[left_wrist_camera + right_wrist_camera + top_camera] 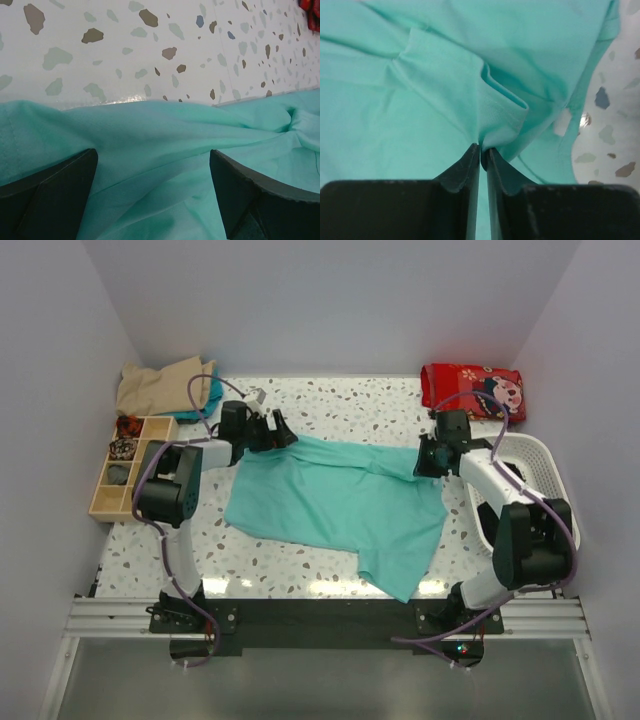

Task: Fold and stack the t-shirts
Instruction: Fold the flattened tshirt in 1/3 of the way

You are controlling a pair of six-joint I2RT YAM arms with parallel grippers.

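White walls close in on three sides of the speckled terrazzo table (350,405) I am working over. At the far left corner a tan garment (158,386) lies in a loose heap. Just nearer, along the left edge, sits a wooden tray (100,502) split into compartments, with small dark items in the far ones; I cannot make out what they are.

My left arm (178,480) reaches from the near edge toward the far left part of the table. Its jaws stand wide open, one on each side of the far left corner of the teal t-shirt (340,505). From the left wrist camera the cloth's edge runs between them, with bare table beyond it, and I see nothing clamped.

That t-shirt lies spread across the middle of the table, rumpled. Its widest part is toward the right, and one flap trails down toward the near edge right of centre.

My right arm (500,495) bends in from the right edge to the t-shirt's far right end. In the right wrist camera its jaws are pressed together on a raised fold of the teal cloth.

Beside that arm, at the right edge, stands a white slotted basket (535,455). A red patterned cloth bundle (472,390) rests in the far right corner.
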